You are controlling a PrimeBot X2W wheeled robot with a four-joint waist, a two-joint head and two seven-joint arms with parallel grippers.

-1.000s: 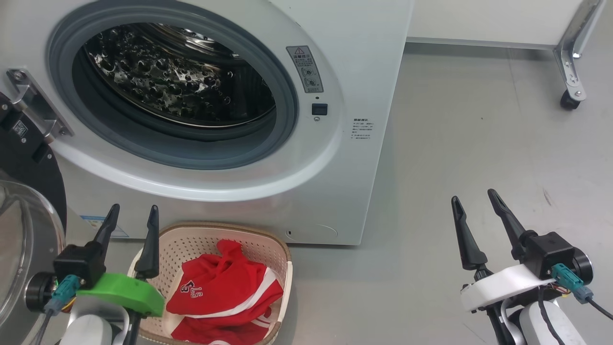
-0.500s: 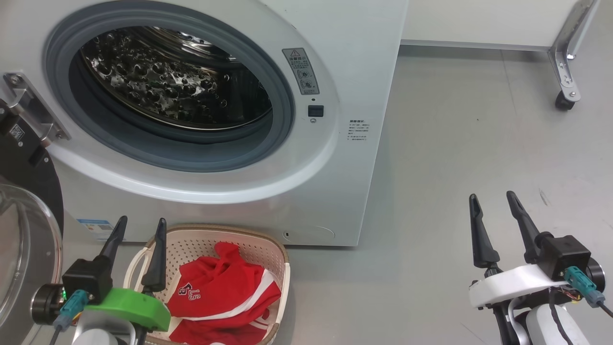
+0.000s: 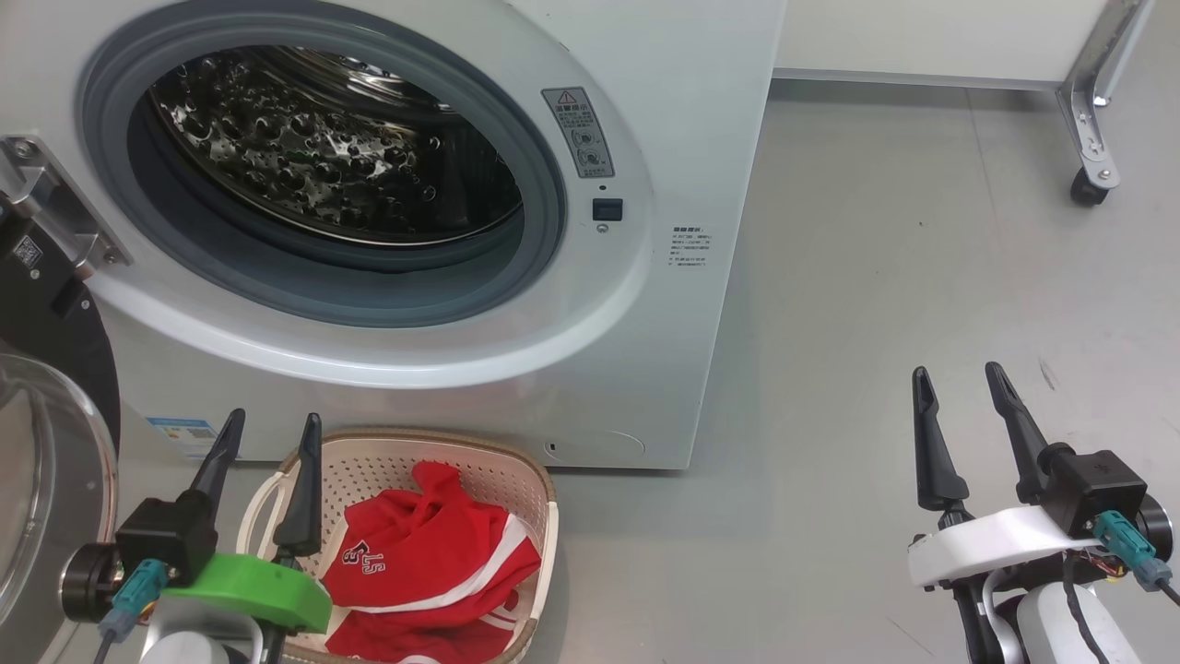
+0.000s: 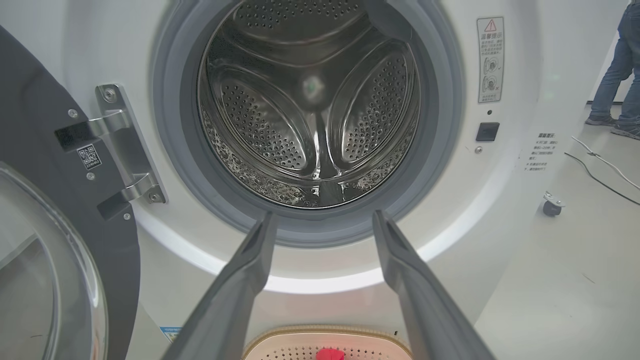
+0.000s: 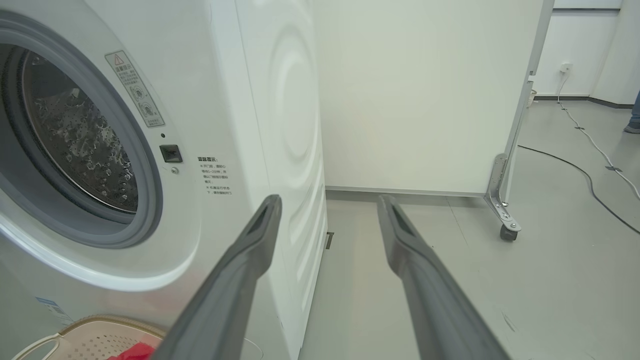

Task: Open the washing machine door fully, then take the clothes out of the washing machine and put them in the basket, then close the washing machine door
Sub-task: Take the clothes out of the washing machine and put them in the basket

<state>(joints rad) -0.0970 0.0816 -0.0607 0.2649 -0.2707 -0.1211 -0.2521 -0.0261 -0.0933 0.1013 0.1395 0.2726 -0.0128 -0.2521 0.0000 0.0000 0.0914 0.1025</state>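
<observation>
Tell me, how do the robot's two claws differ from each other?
The left gripper has a green mount; the right gripper has a white one. The left gripper is by the basket of red clothes, next to the washing machine door; the right gripper hangs over bare floor, to the right of the washing machine. Both have two long dark fingers, stand open and hold nothing.
</observation>
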